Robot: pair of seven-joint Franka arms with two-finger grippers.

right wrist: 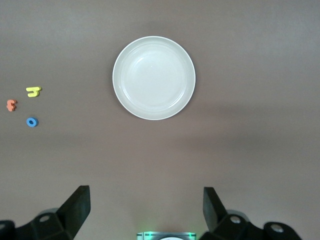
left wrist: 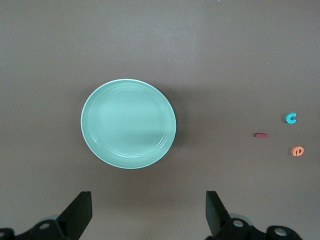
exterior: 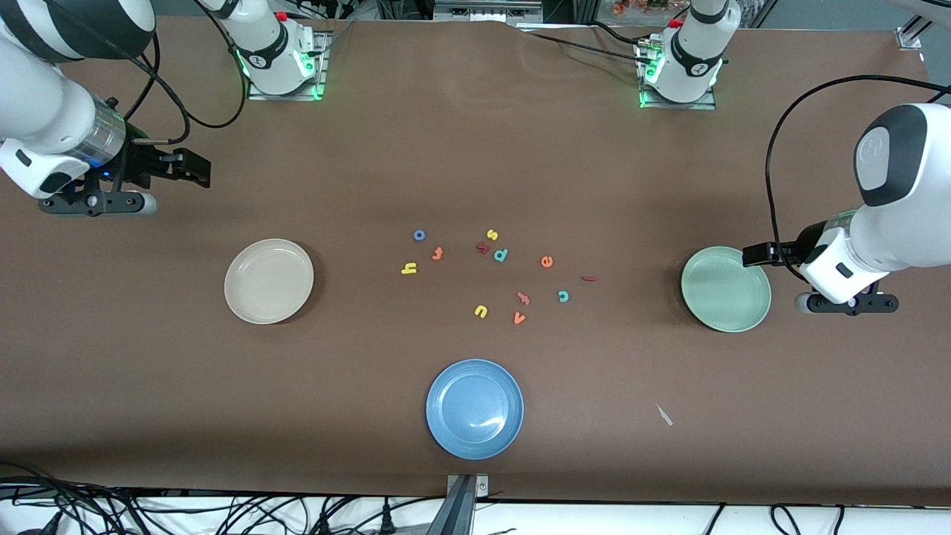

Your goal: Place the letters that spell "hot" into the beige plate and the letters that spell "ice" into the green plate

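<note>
The beige plate [exterior: 269, 281] [right wrist: 154, 77] lies bare toward the right arm's end of the table. The green plate [exterior: 726, 289] [left wrist: 128, 124] lies bare toward the left arm's end. Between them are the loose letters: blue "o" [exterior: 419, 235] [right wrist: 32, 121], orange "t" [exterior: 437, 253] [right wrist: 11, 105], yellow "h" [exterior: 409, 269] [right wrist: 33, 91], orange "e" [exterior: 547, 261] [left wrist: 297, 150], dark red "i" [exterior: 589, 279] [left wrist: 261, 135] and teal "c" [exterior: 563, 296] [left wrist: 291, 118]. My right gripper [exterior: 187, 168] [right wrist: 146, 207] hangs open and holds nothing, over bare table near the beige plate. My left gripper [exterior: 761, 254] [left wrist: 148, 210] hangs open, holding nothing, beside the green plate.
A blue plate [exterior: 475, 408] sits nearest the front camera at mid-table. Other letters lie in the cluster: yellow "s" [exterior: 492, 235], teal "p" [exterior: 501, 255], yellow "u" [exterior: 481, 311], orange "v" [exterior: 519, 319] and two reddish pieces. A small white scrap [exterior: 664, 414] lies beside the blue plate.
</note>
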